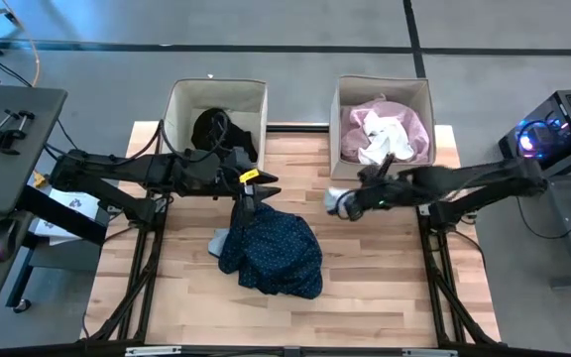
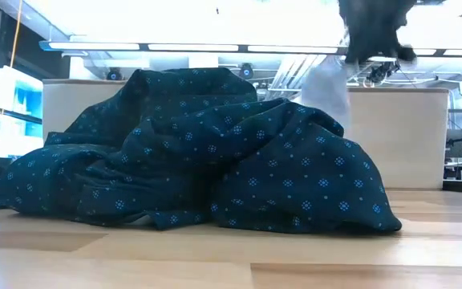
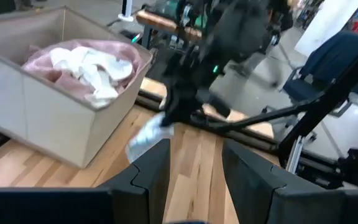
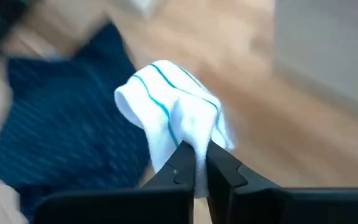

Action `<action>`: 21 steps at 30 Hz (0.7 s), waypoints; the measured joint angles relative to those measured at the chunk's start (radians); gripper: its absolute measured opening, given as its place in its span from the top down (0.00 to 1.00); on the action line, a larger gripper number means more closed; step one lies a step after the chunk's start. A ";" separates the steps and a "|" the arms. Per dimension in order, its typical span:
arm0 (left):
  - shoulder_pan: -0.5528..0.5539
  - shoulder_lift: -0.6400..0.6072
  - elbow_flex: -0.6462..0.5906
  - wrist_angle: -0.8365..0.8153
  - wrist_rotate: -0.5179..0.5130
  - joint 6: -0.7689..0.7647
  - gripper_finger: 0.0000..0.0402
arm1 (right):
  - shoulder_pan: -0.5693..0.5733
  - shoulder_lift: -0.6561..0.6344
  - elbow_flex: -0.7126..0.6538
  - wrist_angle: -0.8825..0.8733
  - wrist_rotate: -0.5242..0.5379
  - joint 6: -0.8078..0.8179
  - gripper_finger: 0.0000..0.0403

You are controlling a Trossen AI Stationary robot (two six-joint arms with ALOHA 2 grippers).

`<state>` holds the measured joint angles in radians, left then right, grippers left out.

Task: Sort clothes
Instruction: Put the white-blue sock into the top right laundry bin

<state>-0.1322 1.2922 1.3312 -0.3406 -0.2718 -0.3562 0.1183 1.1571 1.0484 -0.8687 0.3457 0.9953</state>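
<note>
Right gripper [image 4: 195,163] pinches a white teal-striped sock [image 4: 169,113] beside the crumpled navy dotted dress [image 1: 271,248], while left fingers [image 3: 151,168] hover parted above it.

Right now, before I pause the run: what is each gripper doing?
Left gripper: open, holding nothing, above the table.
Right gripper: shut on the white teal-striped sock, lifted off the table.
</note>
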 joint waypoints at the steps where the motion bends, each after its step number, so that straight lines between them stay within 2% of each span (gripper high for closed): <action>1: 0.000 0.000 0.000 0.014 0.000 0.003 0.66 | 0.005 -0.001 0.067 -0.048 0.045 -0.017 0.99; 5: 0.000 0.000 0.000 0.056 0.000 0.045 0.66 | -0.038 0.002 0.305 -0.212 0.197 -0.102 0.99; 10: 0.000 0.000 0.000 0.071 -0.001 0.092 0.66 | -0.208 0.008 0.465 -0.407 0.240 -0.158 1.00; 15: 0.000 0.000 0.000 0.070 -0.001 0.098 0.66 | -0.434 0.008 0.440 -0.480 0.225 -0.258 1.00; 21: 0.003 0.000 0.000 0.069 0.000 0.099 0.66 | -0.621 0.009 0.230 -0.348 0.198 -0.355 0.99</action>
<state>-0.1291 1.2922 1.3312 -0.2714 -0.2722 -0.2573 -0.5026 1.1656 1.2781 -1.2165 0.5442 0.6403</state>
